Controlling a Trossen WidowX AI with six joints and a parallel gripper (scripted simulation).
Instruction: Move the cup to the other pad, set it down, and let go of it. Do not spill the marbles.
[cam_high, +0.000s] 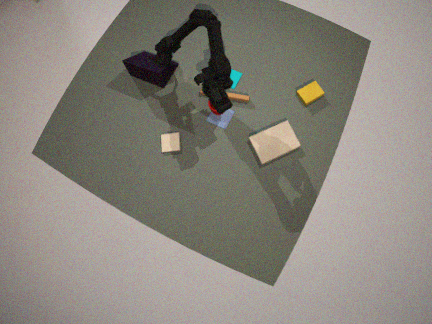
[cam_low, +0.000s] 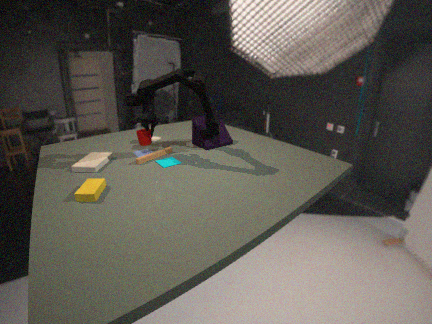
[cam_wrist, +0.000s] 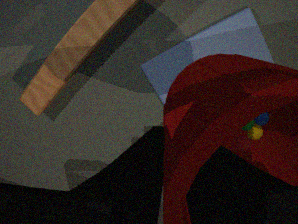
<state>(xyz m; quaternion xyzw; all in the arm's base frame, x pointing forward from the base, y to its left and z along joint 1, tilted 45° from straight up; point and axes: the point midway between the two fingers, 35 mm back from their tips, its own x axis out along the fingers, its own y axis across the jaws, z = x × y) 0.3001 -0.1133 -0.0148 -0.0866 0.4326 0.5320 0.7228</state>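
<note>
The red cup (cam_high: 213, 107) (cam_low: 144, 137) (cam_wrist: 220, 75) is raised a little above the blue pad (cam_high: 222, 120) (cam_low: 142, 153) (cam_wrist: 225, 37) and looks roughly upright. My gripper (cam_low: 151, 133) (cam_wrist: 171, 137) is shut on the cup's wall, with one finger inside the cup and the other outside. Inside the cup, the wrist view shows a yellow marble (cam_wrist: 255, 132), a blue marble (cam_wrist: 262, 119) and part of a green marble (cam_wrist: 248, 125); a finger hides part of the inside. The cyan pad (cam_high: 236, 78) (cam_low: 168, 162) has nothing on it.
An orange bar (cam_high: 239, 97) (cam_low: 154, 155) (cam_wrist: 75, 47) lies between the two pads. A large beige block (cam_high: 275, 142) (cam_low: 92, 162), a small beige block (cam_high: 170, 142), a yellow block (cam_high: 310, 92) (cam_low: 90, 190) and a dark purple block (cam_high: 142, 67) (cam_low: 200, 138) stand around them.
</note>
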